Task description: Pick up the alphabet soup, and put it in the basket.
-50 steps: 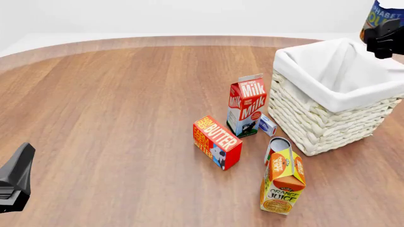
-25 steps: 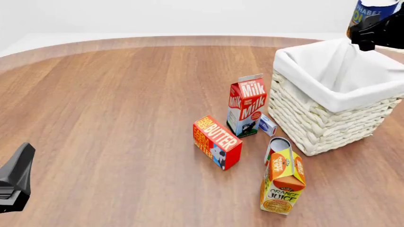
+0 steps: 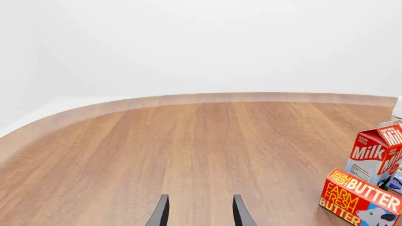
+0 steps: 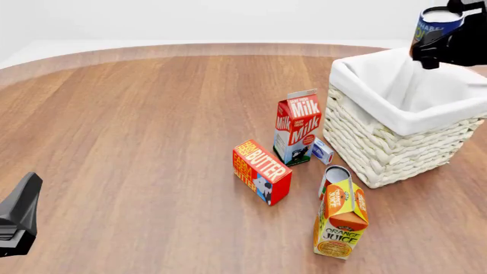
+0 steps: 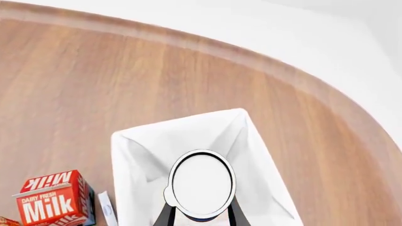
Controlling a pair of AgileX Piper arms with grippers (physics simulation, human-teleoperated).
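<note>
The alphabet soup (image 4: 437, 21), a blue and yellow can, hangs in the air over the far right part of the basket (image 4: 380, 149), with my right gripper (image 4: 443, 43) shut on it. In the right wrist view its pale lid (image 5: 202, 184) sits between the two fingers (image 5: 164, 217), and the basket's white liner (image 5: 135, 157) lies open underneath. My left gripper (image 4: 18, 224) rests low at the near left of the table, far from everything. Its fingers (image 3: 161, 214) stand apart with nothing between them, so it is open.
A milk carton (image 4: 297, 128) stands just left of the basket, with a small blue-white box (image 4: 323, 152) at its foot. A butter box (image 4: 261, 172) lies nearer. An orange juice carton (image 4: 341, 220) and a red-labelled can (image 4: 332, 176) stand in front of the basket.
My right gripper has carried the soup can leftward, from the frame's right edge to above the basket's far side. The left arm has not moved.
</note>
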